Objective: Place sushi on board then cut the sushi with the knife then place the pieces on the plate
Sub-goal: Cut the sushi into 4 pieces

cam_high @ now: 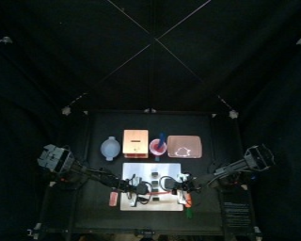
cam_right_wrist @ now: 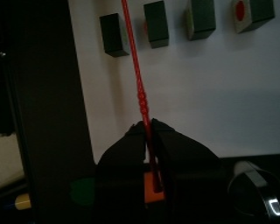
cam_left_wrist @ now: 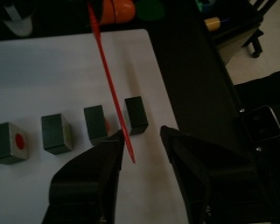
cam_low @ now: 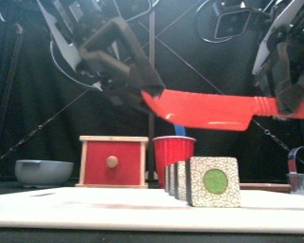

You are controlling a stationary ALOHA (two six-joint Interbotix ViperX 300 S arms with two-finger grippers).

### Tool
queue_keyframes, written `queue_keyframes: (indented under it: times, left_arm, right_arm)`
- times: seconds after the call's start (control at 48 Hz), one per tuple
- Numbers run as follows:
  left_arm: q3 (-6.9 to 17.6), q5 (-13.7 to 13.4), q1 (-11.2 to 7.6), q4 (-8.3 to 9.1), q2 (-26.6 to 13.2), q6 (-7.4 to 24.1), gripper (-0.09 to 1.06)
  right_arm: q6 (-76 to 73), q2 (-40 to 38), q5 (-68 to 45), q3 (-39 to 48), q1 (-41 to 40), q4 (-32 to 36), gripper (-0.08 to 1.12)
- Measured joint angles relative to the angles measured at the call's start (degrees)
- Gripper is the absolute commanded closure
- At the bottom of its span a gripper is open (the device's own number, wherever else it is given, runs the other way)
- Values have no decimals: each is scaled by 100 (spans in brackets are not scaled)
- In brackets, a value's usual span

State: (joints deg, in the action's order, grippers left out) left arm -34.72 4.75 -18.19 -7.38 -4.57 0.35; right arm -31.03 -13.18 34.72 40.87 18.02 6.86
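Step in hand: we are judging the cutting as finished or nearly so. Four sushi pieces (cam_low: 213, 181) are standing apart in a row on the white cutting board (cam_low: 117, 204), near the front edge of the desk (cam_high: 101, 166).
Right end effector (cam_right_wrist: 147, 131): it is pressed together, pinching the handle of the red knife (cam_low: 205, 106). The knife is hanging level above the pieces without touching them.
Left end effector (cam_left_wrist: 142, 137): it is spread, with the blade tip lying between its fingers (cam_left_wrist: 90, 175), unpinched.
Blade line: the blade is crossing over the gap between two pieces at one end of the row.
Risk, blade twist: we are holding the knife by its handle end only, so any downward press is likely to lever the blade round in the grip.
Risk, snag: closing or shifting the left end effector now could catch the tip and drag the knife out of line.
Risk, toppling: the pieces are standing on narrow bases. A sideways sweep of the blade could knock one into the next or off the board.
Risk, transfer: the pink tray (cam_high: 186, 147) is lying just behind the right end of the board. With the right end effector occupied by the knife, a piece carried across could slip on the way.
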Motion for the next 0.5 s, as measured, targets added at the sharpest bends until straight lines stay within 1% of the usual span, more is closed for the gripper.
queue_keyframes:
  times: [0.083, 0.208, 0.354, 0.5]
  left_arm:
    - [-53, -18, 0, 132, 158, -9, 15]
    - [-141, 18, 0, 255, 352, 0, 15]
    - [-220, 141, 123, 360, 439, 0, 15]
    - [-264, 281, 264, 422, 448, -9, 15]
  right_arm:
    - [0, -360, 193, 193, 9, -158, 68]
    - [-18, -896, 378, 580, -18, -527, 68]
    - [-35, -1591, 536, 1037, -9, -1037, 68]
    - [-44, -2188, 668, 1424, -26, -1441, 68]
